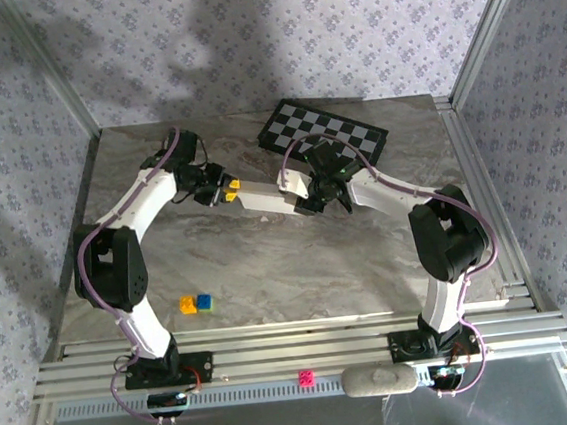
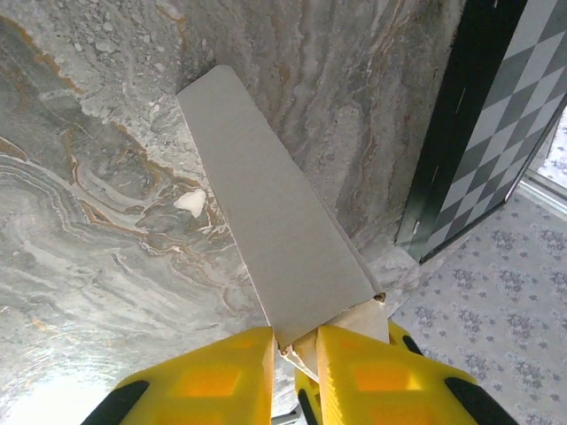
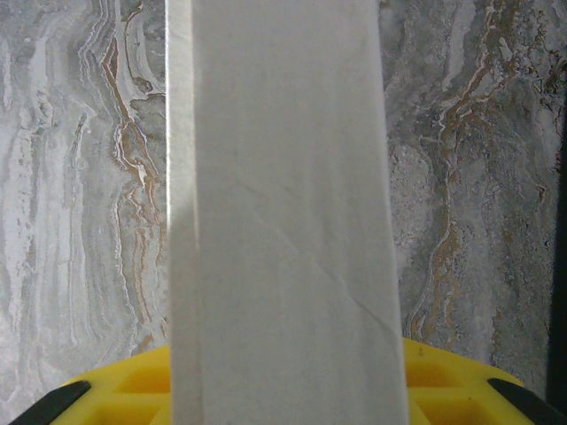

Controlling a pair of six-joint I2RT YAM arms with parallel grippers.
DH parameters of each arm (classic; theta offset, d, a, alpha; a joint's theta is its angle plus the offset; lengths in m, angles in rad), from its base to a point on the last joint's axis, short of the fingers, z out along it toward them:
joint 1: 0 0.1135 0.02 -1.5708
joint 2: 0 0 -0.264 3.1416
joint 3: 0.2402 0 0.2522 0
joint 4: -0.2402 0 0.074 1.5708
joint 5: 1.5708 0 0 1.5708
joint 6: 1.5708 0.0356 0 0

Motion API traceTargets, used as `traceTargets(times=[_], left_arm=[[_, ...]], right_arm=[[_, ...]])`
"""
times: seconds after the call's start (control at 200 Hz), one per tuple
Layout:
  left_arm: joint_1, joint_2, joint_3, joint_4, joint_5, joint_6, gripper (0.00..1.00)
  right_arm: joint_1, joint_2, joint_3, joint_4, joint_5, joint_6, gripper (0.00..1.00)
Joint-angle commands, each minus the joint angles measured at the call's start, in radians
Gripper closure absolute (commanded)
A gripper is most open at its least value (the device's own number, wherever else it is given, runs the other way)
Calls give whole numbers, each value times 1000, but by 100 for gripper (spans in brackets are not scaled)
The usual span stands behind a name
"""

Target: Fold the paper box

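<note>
We see paper box (image 1: 262,200) over mid surface (image 1: 289,267), spanning both hands. Its folded end near left hand (image 2: 295,343). Grip of right hand (image 1: 318,197): on the other end. We judge card light, thin, crease-prone; hold gently beside folds.

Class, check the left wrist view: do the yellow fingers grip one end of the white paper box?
No, both fingers are part open at the near end of the paper box.

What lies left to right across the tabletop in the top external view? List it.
yellow cube → blue cube → left gripper → paper box → right gripper
</note>
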Motion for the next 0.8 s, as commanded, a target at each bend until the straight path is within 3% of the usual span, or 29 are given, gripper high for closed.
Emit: traceTargets(times=[0.0,0.12,0.445,0.795], left_arm=[[-15,-5,-22,-32,-16,-32,77],[-12,-49,-5,-56,-38,-72,63],[-18,-118,1,-1,-95,-246,52],[-96,62,239,-300,-160,-336,43]], right_arm=[[-1,22,32,-15,-18,16,61],[-2,20,28,-14,-15,12,61],[-2,25,33,-15,-18,13,62],[2,26,31,-14,-13,12,62]])
